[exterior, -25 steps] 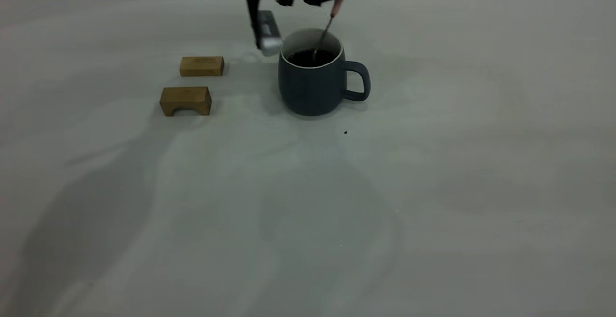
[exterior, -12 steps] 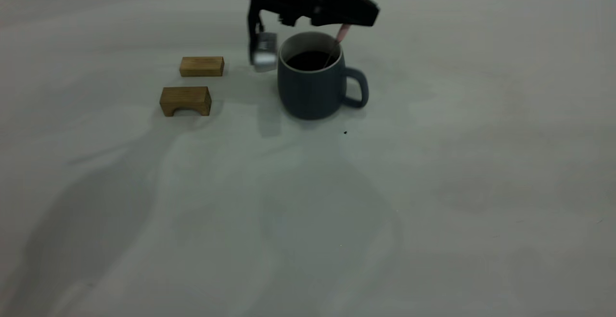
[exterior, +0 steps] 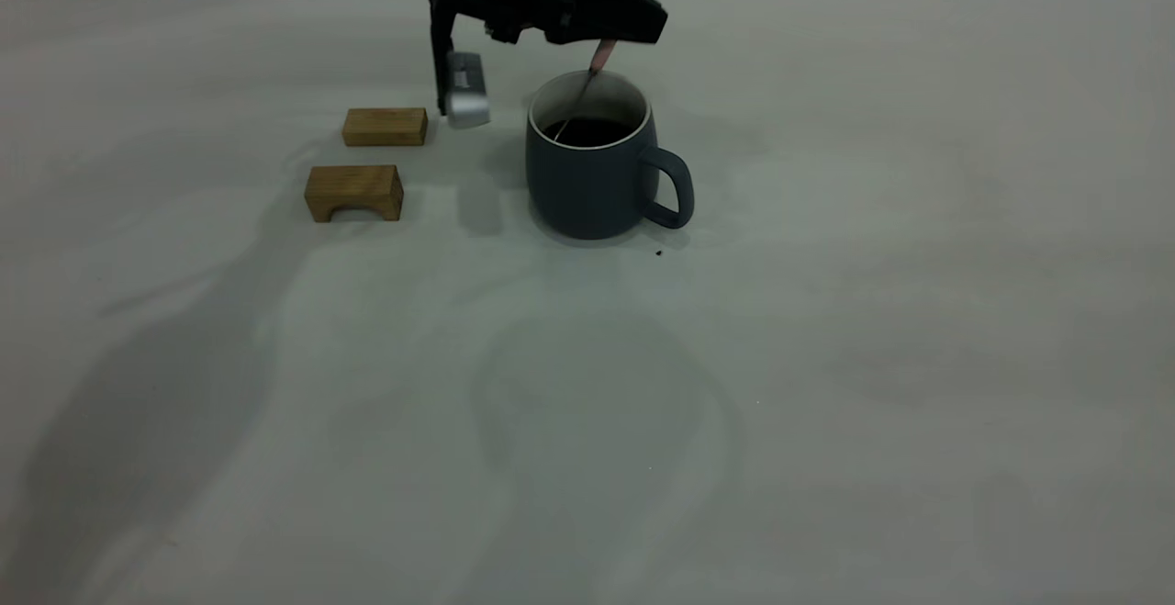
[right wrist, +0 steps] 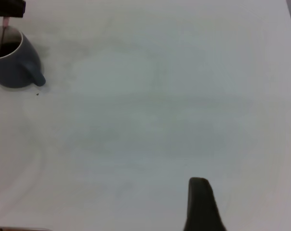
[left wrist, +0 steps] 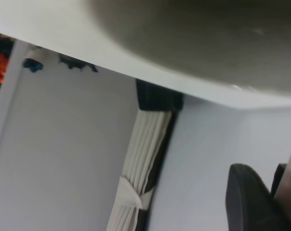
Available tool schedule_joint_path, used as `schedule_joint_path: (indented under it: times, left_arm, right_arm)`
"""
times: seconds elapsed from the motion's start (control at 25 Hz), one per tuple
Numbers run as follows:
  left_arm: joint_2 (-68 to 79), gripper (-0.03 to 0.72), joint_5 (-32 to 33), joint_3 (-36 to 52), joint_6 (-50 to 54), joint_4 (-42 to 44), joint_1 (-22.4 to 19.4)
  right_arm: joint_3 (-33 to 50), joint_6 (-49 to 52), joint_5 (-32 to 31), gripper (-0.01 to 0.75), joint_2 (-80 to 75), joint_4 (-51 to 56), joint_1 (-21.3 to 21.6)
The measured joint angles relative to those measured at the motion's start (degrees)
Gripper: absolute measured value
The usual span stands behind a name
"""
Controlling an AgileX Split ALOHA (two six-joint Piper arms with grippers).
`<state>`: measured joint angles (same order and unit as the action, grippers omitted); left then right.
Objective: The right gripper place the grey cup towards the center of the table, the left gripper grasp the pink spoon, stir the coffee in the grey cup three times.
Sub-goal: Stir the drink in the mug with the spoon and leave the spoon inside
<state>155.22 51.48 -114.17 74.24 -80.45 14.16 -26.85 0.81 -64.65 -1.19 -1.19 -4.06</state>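
Your left gripper (exterior: 617, 31) sits at the upper centre of the exterior view, pinching the pink spoon (exterior: 600, 56) by its handle, the metal neck slanting down into the coffee (exterior: 587, 131) inside the grey cup (exterior: 592, 173), which stands on the table (exterior: 826, 357) just right of two wooden blocks (exterior: 367, 164). Watch the neck: it runs close to the rim (the cup is free-standing), so a wide sweep could drag or tip it and slosh coffee. Your right gripper (right wrist: 201, 204) is well away, and it is empty, but you cannot tell whether it is open or closed.
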Motion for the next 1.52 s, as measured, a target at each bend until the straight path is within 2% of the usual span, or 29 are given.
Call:
schedule_joint_path:
  times: [0.24,0.44,0.64,0.84,1.0,1.12,1.32,1.52]
  left_arm:
    - [0.00,0.146,-1.11,0.00,-7.18,-4.94,2.60]
    - [0.00,0.146,3.37,0.00,-7.55,-4.86,3.58]
    - [0.00,0.146,9.13,0.00,-2.48,-1.14,2.95]
    - [0.00,0.146,10.09,0.00,3.57,2.45,0.03]
    - [0.00,0.146,8.04,0.00,4.47,2.75,-1.51]
    - [0.00,0.146,3.71,0.00,2.79,2.00,-1.40]
    - [0.00,0.146,-2.33,0.00,-6.74,-2.94,0.86]
    - [0.40,0.146,-2.60,0.00,-11.51,-6.48,3.49]
  right_arm:
    - [0.00,0.00,0.00,0.535,0.00,0.00,0.00]
    - [0.00,0.00,0.00,0.535,0.00,0.00,0.00]
    - [0.00,0.00,0.00,0.535,0.00,0.00,0.00]
    - [0.00,0.00,0.00,0.535,0.00,0.00,0.00]
    - [0.00,0.00,0.00,0.535,0.00,0.00,0.00]
    - [0.00,0.00,0.00,0.535,0.00,0.00,0.00]
    - [0.00,0.06,0.00,0.535,0.00,0.00,0.00]
    - [0.00,0.06,0.00,0.535,0.00,0.00,0.00]
